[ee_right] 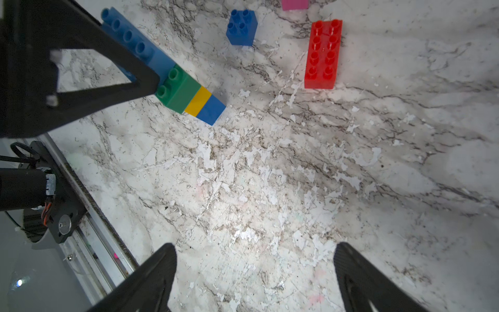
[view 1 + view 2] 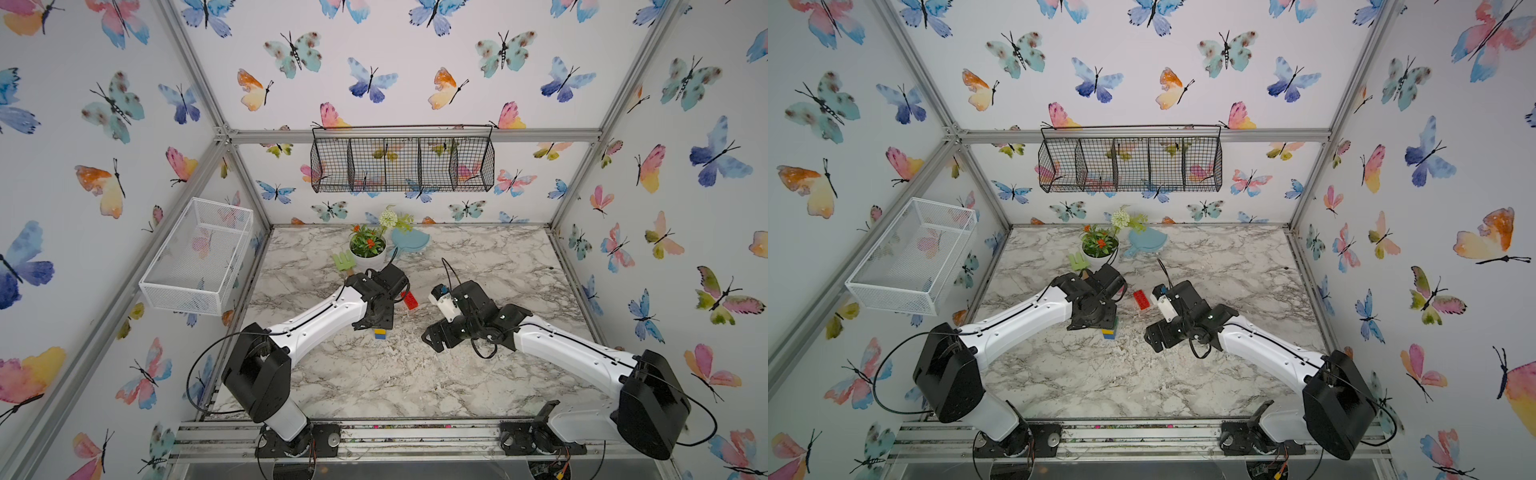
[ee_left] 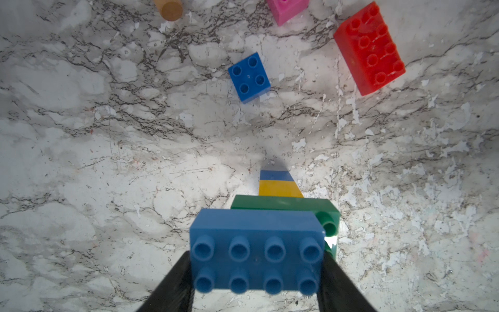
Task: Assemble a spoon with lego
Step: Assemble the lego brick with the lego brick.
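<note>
Seating light-blue brick (image 3: pixel 256 229), pinched by left gripper (image 3: pixel 257 266) lower centre, on green brick (image 3: pixel 280 202); right gripper (image 1: pixel 255 248) spread; next, press firmly

The bench (image 3: pixel 108 162) is patterned as white marble, veined grey and brown. One stack is banded by a light-blue brick (image 3: pixel 256 251), green brick (image 3: pixel 270 202), yellow brick (image 3: pixel 279 188) and dark-blue end brick (image 3: pixel 275 175). A loose dark-blue brick (image 3: pixel 249 77), red brick (image 3: pixel 370 48) and pink brick (image 3: pixel 287 9) are seen. The walls (image 2: pixel 415 50) are printed with watercolour butterflies.
</note>
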`<state>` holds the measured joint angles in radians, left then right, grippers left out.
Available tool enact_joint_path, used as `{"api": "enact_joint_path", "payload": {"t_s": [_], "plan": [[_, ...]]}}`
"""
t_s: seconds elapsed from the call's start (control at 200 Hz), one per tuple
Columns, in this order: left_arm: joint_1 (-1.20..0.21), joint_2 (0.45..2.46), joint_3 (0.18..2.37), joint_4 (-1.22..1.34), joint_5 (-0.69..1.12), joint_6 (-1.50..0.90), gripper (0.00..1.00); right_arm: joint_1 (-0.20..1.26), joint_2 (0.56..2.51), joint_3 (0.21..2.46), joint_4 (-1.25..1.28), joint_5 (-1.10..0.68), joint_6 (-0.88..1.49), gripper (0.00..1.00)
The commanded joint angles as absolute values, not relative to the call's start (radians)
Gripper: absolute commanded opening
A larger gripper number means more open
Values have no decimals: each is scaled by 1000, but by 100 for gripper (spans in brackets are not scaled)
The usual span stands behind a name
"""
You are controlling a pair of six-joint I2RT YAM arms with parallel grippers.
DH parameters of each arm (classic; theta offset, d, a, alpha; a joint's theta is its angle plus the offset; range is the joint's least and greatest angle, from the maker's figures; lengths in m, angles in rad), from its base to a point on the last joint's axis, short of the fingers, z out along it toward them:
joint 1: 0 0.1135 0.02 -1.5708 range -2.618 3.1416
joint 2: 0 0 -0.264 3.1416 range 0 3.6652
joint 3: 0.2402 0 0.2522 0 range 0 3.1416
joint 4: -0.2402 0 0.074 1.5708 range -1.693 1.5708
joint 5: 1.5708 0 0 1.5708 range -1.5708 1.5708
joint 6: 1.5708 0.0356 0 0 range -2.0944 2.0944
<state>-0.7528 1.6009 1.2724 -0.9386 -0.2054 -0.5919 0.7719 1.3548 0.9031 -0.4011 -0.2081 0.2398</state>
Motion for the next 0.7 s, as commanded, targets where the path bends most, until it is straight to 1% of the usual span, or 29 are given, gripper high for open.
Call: {"api": "enact_joint_path", "payload": {"t_s": [0.0,0.3,0.445,0.506,0.656,0.696], "plan": [[-745,1666,1186,-992,-107,-582,41,769,1361,924,-396,-217,212,94],[-731,1658,1132,-935,-53,-554,40,769,1368,922,-400,-201,207,94],[-727,1644,1117,-925,-53,-549,41,770,1374,928,-411,-200,207,94],[-726,1636,1123,-925,-56,-551,45,770,1374,928,-414,-198,207,94],[-726,1623,1160,-924,-51,-546,59,770,1373,935,-425,-190,210,94],[-726,1621,1171,-925,-51,-546,62,770,1371,937,-429,-187,212,94]]}}
